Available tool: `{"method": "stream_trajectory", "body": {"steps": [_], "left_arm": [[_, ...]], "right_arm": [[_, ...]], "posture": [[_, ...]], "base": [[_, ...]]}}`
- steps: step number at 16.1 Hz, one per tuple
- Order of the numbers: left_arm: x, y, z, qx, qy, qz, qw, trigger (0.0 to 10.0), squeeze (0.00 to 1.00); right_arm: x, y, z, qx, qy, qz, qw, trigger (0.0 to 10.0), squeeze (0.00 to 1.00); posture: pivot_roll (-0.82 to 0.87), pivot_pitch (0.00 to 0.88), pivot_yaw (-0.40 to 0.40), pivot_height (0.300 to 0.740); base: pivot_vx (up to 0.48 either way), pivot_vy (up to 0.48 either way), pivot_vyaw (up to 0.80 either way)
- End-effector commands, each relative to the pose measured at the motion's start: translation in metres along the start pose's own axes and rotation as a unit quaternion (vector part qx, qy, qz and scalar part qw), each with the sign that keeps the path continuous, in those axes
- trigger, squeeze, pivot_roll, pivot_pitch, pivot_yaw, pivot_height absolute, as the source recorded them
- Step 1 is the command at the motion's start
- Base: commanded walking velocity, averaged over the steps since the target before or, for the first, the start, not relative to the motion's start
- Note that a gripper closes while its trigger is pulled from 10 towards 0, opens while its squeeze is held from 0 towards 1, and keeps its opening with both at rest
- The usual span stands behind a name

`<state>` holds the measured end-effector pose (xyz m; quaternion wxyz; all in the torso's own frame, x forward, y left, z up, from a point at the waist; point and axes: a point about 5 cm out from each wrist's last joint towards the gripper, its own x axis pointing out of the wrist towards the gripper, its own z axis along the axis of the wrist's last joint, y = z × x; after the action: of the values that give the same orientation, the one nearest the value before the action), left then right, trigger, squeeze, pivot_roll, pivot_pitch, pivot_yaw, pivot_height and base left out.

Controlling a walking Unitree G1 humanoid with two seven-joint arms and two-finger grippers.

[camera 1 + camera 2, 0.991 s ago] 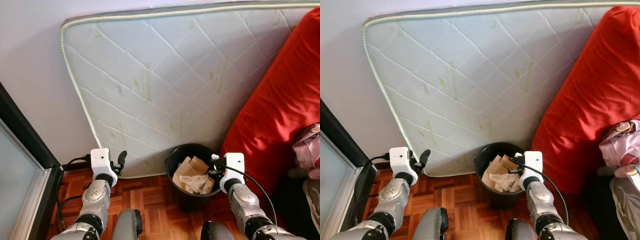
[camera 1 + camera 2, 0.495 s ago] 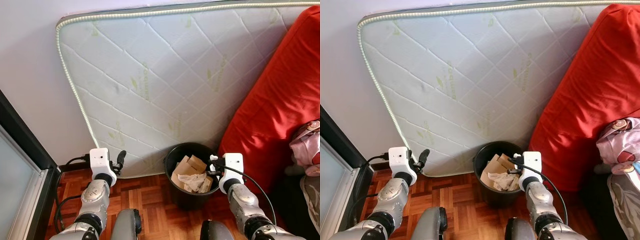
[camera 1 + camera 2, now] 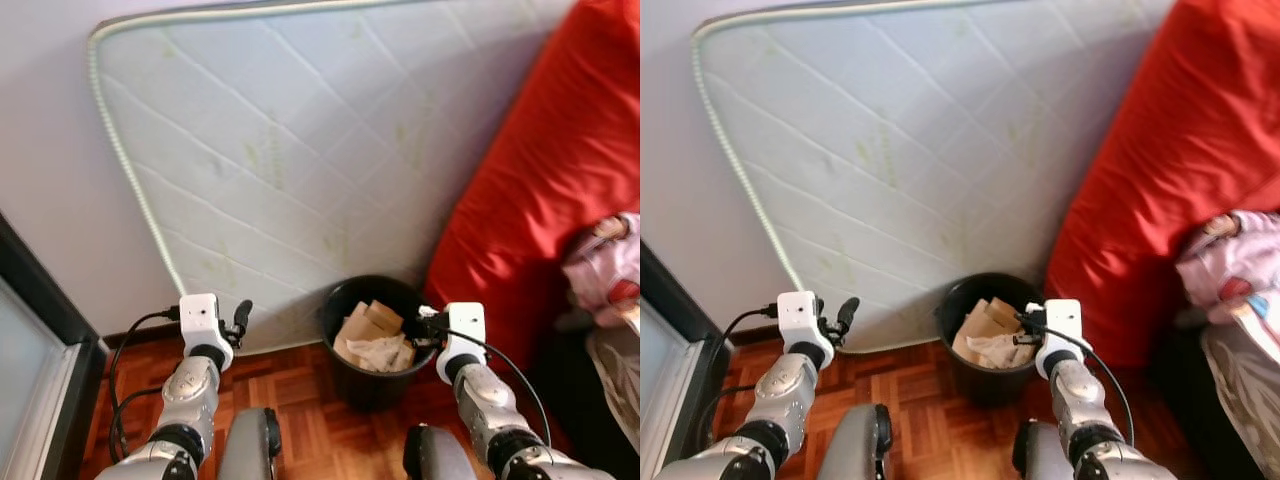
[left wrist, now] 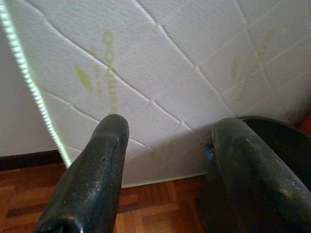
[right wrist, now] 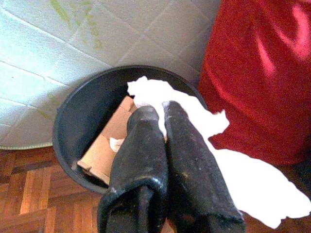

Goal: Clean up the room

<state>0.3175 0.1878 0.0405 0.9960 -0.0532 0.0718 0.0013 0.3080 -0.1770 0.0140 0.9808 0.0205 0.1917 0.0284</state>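
- Room: wood parquet floor (image 3: 300,385), a quilted white mattress (image 3: 300,150) leaned on edge against the wall, a red cushion (image 3: 540,170) on your right, pinkish fabric (image 3: 605,270) at the far right edge.
- A black trash bin (image 3: 372,380) stood on the floor at the foot of the mattress, just beside the cushion. It already held cardboard scraps (image 3: 365,318) and crumpled paper.
- Your right gripper (image 5: 163,121) was at the bin's rim on the cushion side, fingers closed together on a sheet of white paper (image 5: 233,174). The sheet hung out both sides of the fingers, one end over the bin mouth, the larger end trailing outside it.
- Your left gripper (image 4: 165,145) was held low in front of the mattress, left of the bin, fingers well apart and holding nothing.
- Handling, my read: the paper was light, limp and tear-prone, so it would flop and drift rather than drop straight. The pinch sat near the middle, which was fine.
- Likely risk: the trailing end could catch the rim or land on the floor if you let go from there; you'd want the fingers further over the bin centre first.
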Motion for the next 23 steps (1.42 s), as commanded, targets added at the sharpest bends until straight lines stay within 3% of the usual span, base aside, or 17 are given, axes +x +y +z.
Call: {"method": "stream_trajectory", "body": {"steps": [1,6,11,16,19,21,23], "left_arm": [[0.001,0.004,0.0,0.0,0.008,0.004,1.0,10.0,0.0],[0.001,0.004,-0.001,-0.001,0.016,0.004,1.0,10.0,0.0],[0.0,0.004,-0.003,-0.003,0.019,0.002,1.0,10.0,0.0],[0.0,0.002,-0.005,-0.007,0.026,-0.001,1.0,10.0,0.0],[0.002,0.004,0.0,-0.007,0.016,-0.003,1.0,10.0,0.0],[0.004,0.001,0.005,0.0,0.003,-0.017,1.0,10.0,0.0],[0.005,-0.002,0.01,-0.002,-0.021,-0.019,1.0,10.0,0.0]], "right_arm": [[0.0,-0.003,-0.002,0.003,0.007,-0.004,1.0,10.0,0.0],[-0.004,-0.005,-0.01,-0.013,0.022,0.006,1.0,10.0,0.0],[-0.006,-0.002,-0.018,-0.007,0.039,0.016,0.999,10.0,0.0],[-0.005,-0.004,-0.016,-0.007,0.048,0.013,0.999,10.0,0.0],[-0.001,-0.003,-0.009,-0.021,0.044,0.017,0.999,10.0,0.0],[-0.001,-0.004,-0.006,-0.011,0.04,0.009,0.999,10.0,0.0],[0.002,0.005,-0.003,0.004,0.03,0.014,0.999,10.0,0.0]], "posture": [[0.07,0.0,0.022,0.533],[0.06,0.0,0.022,0.533],[0.06,0.0,0.022,0.533],[0.06,0.0,0.026,0.533],[0.07,0.0,0.018,0.533],[0.08,0.0,0.012,0.533],[0.08,0.0,0.009,0.533]], "base": [[0.0,0.0,0.0],[0.0,0.0,0.0],[0.0,0.0,0.73],[0.0,0.0,0.0],[0.0,0.0,0.0],[0.0,0.0,0.0],[0.0,0.0,0.0]]}}
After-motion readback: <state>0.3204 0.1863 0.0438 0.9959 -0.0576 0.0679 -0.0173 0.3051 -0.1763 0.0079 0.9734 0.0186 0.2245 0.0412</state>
